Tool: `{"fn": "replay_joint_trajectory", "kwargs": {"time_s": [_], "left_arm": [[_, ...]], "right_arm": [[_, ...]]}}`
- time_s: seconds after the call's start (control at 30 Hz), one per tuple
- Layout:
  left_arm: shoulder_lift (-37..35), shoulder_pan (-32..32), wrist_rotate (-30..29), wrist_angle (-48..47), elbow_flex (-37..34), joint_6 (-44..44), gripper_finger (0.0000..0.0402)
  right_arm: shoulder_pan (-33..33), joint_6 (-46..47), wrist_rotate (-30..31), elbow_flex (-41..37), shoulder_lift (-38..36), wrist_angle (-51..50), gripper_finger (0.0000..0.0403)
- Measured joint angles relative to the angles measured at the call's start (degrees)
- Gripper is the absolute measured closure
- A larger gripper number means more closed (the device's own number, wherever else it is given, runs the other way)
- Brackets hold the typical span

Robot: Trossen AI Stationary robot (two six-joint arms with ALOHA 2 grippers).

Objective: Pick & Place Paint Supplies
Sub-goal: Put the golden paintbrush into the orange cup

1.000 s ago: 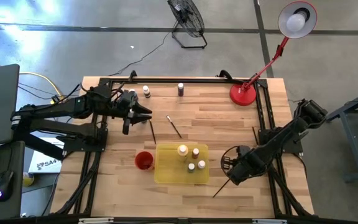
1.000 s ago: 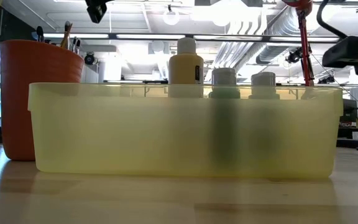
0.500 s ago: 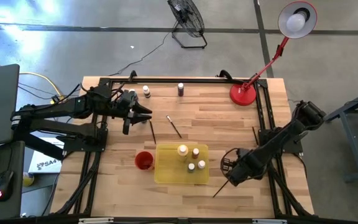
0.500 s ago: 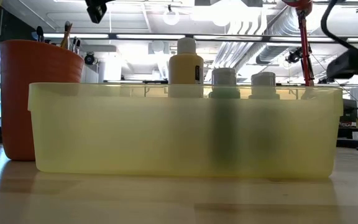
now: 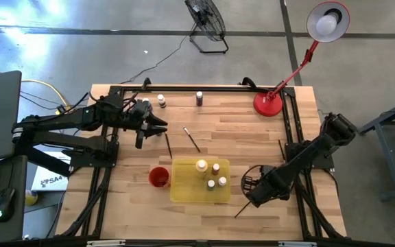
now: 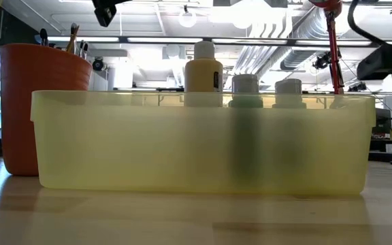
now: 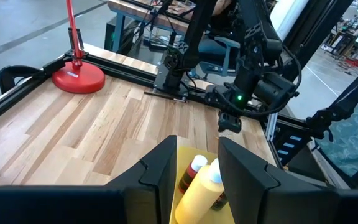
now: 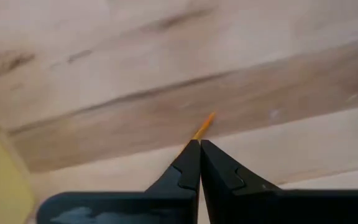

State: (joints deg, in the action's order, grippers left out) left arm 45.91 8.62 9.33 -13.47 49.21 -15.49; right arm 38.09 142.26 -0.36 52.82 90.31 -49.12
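While the left gripper (image 7: 194,165) hangs part-open and empty, the right gripper (image 8: 199,155) is clenched on a paintbrush (image 8: 202,127), its orange tip protruding just past the fingertips.

a red cup (image 5: 158,177) stood on the wooden table (image 5: 238,130), just beside the flat yellow tray (image 5: 184,189). a red desk lamp (image 5: 269,103) had its base on the table's far right corner. a black floor fan (image 5: 206,20) stood on the grey floor beyond the table, and a computer mouse (image 5: 4,203) lay off the left side.
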Motion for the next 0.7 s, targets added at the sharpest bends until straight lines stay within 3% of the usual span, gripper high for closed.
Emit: {"fn": "replay_joint_trajectory", "kwargs": {"time_s": [0.2, 0.4, 0.7], "left_arm": [[0.1, 0.0, -0.7, 0.0, 0.0, 0.2, 0.0286], [0.1, 0.0, -2.3, -0.1, 0.0, 1.8, 0.0286], [0.1, 0.0, -2.4, -0.2, 0.0, 2.2, 0.0286]], "right_arm": [[0.2, 0.5, -5.2, 0.2, -0.3, -0.4, 0.0399], [0.7, 0.2, -1.1, 0.2, 1.3, -1.3, 0.0399], [0.6, 0.5, -1.4, -1.0, 4.7, 2.7, 0.0399]]}}
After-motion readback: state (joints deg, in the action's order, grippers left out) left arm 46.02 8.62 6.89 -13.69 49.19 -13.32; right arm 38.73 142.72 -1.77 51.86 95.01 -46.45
